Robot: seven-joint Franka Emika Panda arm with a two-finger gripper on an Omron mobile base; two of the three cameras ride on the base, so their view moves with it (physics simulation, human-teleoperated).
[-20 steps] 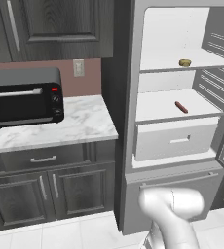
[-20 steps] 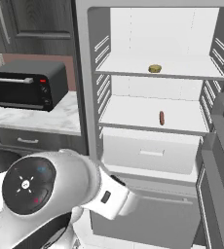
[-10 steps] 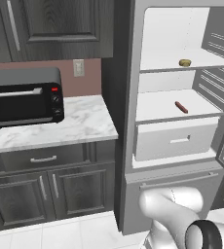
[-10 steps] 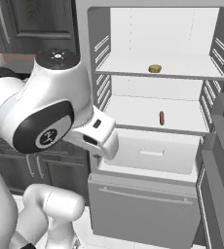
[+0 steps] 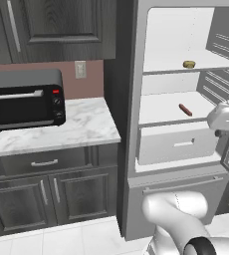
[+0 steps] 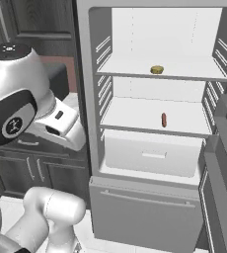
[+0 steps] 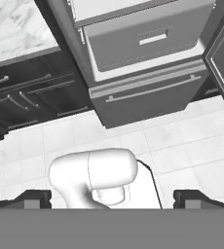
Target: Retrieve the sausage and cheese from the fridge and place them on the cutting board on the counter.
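The fridge (image 5: 129, 124) stands open, white inside. The cheese (image 5: 188, 64), a small yellowish puck, lies on the upper shelf, also seen as the cheese (image 6: 157, 69). The sausage (image 5: 185, 109), a short reddish-brown cylinder, lies on the shelf below, again as the sausage (image 6: 164, 119). My gripper (image 7: 112, 200) is open and empty, well away from both, looking down at the floor and the fridge's lower front (image 7: 143, 92). The cutting board and its counter are out of view.
A black toaster oven (image 5: 24, 98) sits on a short marble top (image 5: 81, 127) left of the fridge, above dark cabinets (image 5: 47, 189). The open fridge door (image 6: 224, 148) stands at the right. A white drawer (image 6: 152, 154) sits under the sausage shelf.
My arm has swung upward: its upper links now rise at the right edge of the left base view and the left of the right base view. Sausage and cheese have not moved.
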